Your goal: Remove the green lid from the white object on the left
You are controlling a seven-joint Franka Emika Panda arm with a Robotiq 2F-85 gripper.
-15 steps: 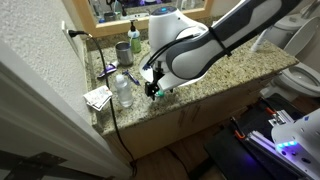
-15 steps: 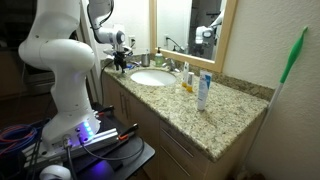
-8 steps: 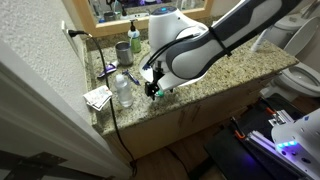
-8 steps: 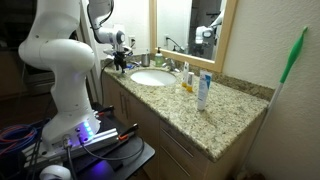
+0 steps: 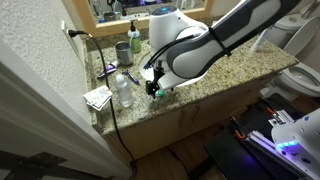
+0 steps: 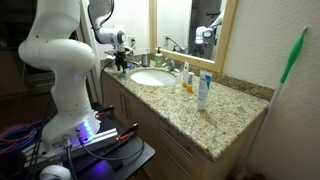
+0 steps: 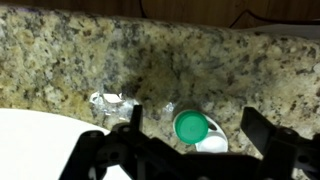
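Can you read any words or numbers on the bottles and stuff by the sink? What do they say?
No words or numbers can be read in any view.
White and blue tube: any print is too small to read.
Paper scrap: too blurred to read.
Clear bottle: no label can be made out.
Green lid: no letters show.

Round and teal-green, the green lid [image 7: 191, 127] faces up on the granite counter [image 7: 60, 60], low and right of centre in the wrist view. The white object [image 7: 213, 146] peeks out at its 4 o'clock, touching it. Whether the lid sits fully seated cannot be told.
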